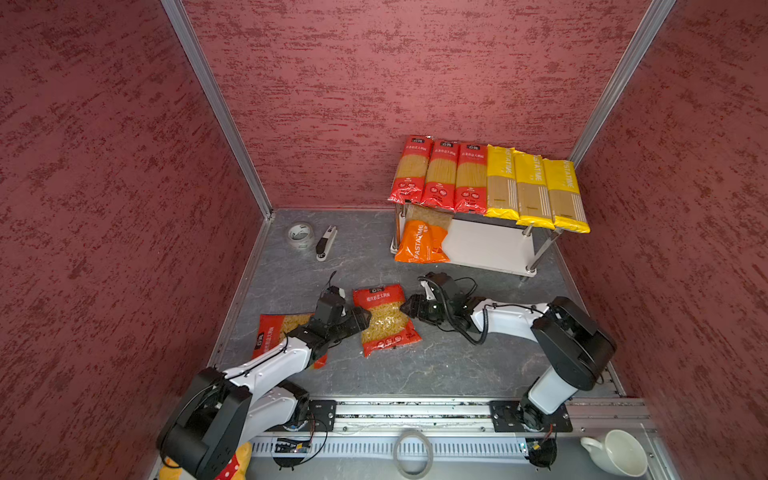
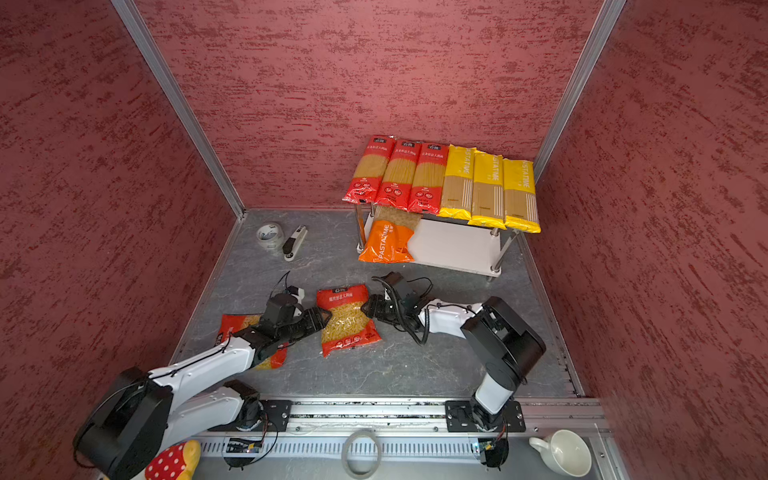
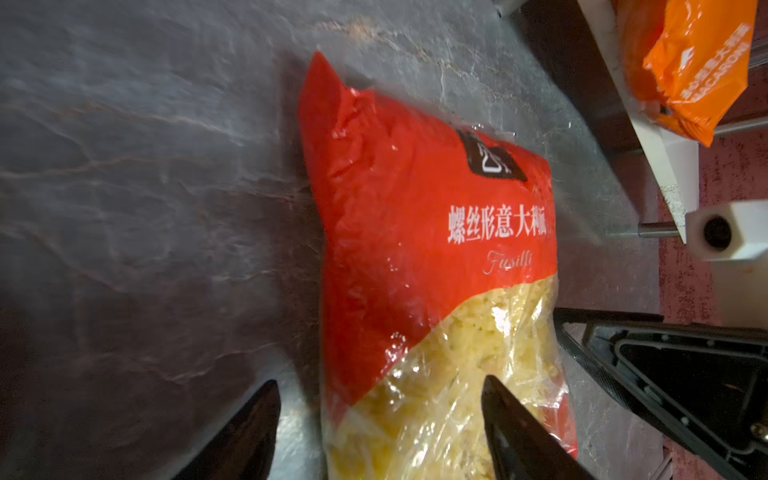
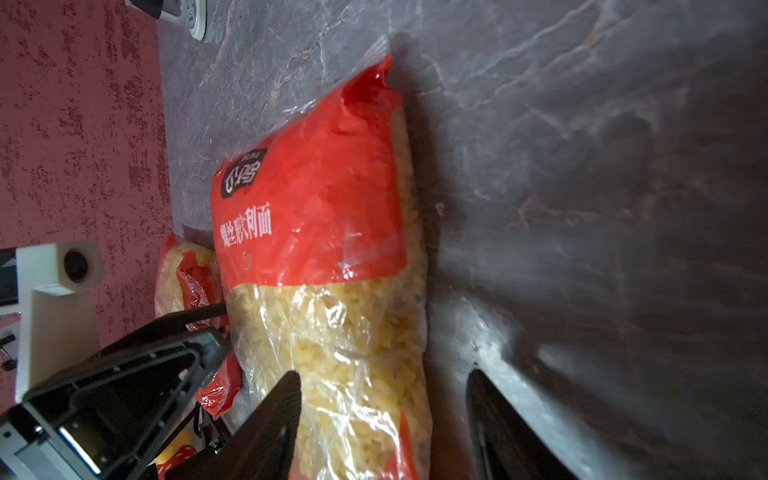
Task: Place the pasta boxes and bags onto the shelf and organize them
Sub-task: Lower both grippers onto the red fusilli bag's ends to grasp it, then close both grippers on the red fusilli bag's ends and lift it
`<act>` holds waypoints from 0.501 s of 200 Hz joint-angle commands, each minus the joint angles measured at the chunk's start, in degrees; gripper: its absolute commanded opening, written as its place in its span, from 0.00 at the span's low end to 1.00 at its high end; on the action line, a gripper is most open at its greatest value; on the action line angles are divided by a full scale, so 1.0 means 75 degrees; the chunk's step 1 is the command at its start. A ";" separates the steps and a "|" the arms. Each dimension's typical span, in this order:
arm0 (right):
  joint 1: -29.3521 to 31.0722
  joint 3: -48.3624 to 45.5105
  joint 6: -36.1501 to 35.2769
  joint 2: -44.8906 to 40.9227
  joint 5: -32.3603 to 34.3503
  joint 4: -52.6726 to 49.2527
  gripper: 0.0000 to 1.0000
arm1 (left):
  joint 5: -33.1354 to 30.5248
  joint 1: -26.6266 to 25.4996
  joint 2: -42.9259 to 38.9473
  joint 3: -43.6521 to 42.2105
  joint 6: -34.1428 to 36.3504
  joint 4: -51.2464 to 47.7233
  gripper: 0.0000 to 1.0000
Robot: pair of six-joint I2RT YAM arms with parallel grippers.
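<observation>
— Where was the fusilli bag seen?

— It was laid flat on the grey table, in the middle, between the two arms and well apart from the shelf.

— And the left fingers?

— They were found spread apart at the bag's left edge. In the left wrist view, one finger was seen over the clear part of the bag and its partner over bare table beside it. Nothing was gripped.

— The right fingers?

— Released as well, and set at the opposite edge. One finger was seen above the pasta, its partner off the bag, on the table side.

— What was noted of the other packs?

— A second red short-pasta bag was seen on the table, partly covered by the left arm. Three red spaghetti packs and three yellow PASTATIME packs were lined up side by side on the shelf's top tier. The orange PASTATIME pack was set on the lower tier at its left end, its front end past the edge.

— Anything else?

— A tape roll and what looked like a stapler were seen just beside each other near the table's back left corner.
</observation>
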 commanded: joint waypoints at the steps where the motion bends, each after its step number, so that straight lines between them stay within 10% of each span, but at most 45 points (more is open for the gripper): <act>1: 0.0260 0.0416 -0.0033 0.0265 -0.0304 0.0398 0.60 | 0.0069 -0.0303 0.0509 0.0055 -0.0245 0.1071 0.72; 100: 0.0645 0.0875 -0.0516 0.0684 -0.0441 0.0030 0.44 | 0.0193 -0.0334 0.0757 0.0253 -0.0022 0.1109 0.59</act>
